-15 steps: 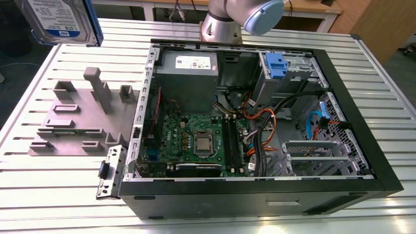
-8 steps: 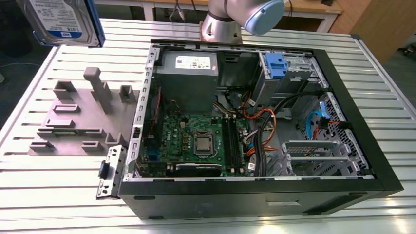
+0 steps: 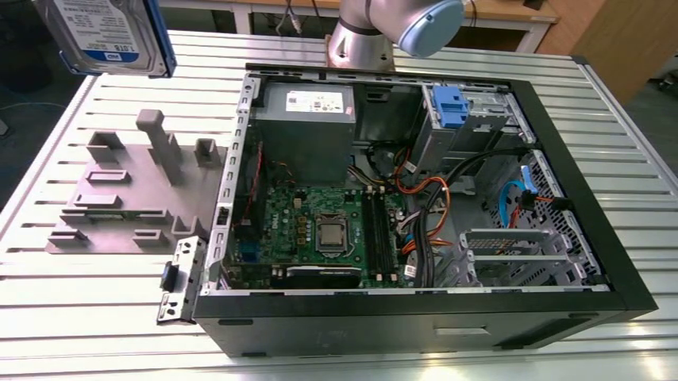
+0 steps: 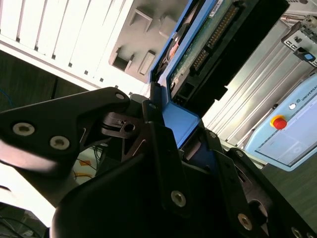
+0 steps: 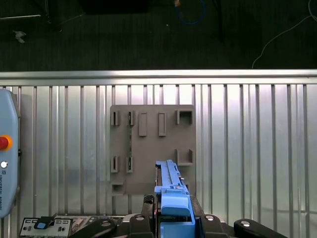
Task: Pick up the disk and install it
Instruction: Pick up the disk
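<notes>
- Aloft over the slatted table (image 3: 75, 317): I hold the disk (image 3: 111, 36) in the air at the exterior view's upper left. It hangs clear of the grey fixture plate (image 3: 117, 198) that lies beneath it.
- My gripper (image 5: 174, 220) is pinching the disk by its blue carrier frame. In both wrist views the blue edge sits clamped between my dark fingers (image 4: 158, 148).
- The open computer case (image 3: 577, 167) lies well apart, toward the exterior view's right, with its motherboard (image 3: 317, 222) and cables (image 3: 424, 198) exposed.
- By my judgement the step in hand is the carry. My grip sits at one end of the disk, so a level, unhurried path without twist suits it, high enough to pass the case wall and wiring.
</notes>
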Controlling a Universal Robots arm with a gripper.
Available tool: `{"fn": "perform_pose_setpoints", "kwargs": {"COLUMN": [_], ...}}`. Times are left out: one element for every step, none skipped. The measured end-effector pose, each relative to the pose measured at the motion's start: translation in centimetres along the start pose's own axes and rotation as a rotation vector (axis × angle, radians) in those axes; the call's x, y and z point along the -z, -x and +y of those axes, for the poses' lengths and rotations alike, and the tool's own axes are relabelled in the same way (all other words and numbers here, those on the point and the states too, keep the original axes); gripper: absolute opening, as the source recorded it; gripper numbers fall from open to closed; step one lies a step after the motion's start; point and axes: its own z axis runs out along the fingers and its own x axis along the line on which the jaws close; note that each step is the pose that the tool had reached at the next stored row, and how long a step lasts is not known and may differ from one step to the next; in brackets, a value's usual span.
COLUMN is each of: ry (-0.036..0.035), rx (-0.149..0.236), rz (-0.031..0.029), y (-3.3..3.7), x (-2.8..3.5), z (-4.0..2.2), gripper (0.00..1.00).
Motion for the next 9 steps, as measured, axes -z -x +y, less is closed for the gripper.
{"fn": "perform_pose_setpoints", "kwargs": {"ry": [0.0001,0.0001,0.0000,0.0000,0.0000,0.0001,0.0000,0.0001,0.0000], "rx": [0.000,0.000,0.000,0.000,0.000,0.000,0.000,0.000,0.000], "rz": [0.0000,0.0000,0.0000,0.0000,0.0001,0.0001,0.0000,0.0001,0.0000], "y": [0.00,0.00,0.00,0.00,0.00,0.00,0.01,0.01,0.01], "x": [0.00,0.00,0.00,0.00,0.01,0.01,0.00,0.01,0.00], "z": [-0.02,-0.02,-0.03,-0.08,-0.13,-0.19,-0.26,-0.31,-0.36], "gripper": [0.36,0.36,0.36,0.36,0.36,0.36,0.36,0.36,0.36]}}
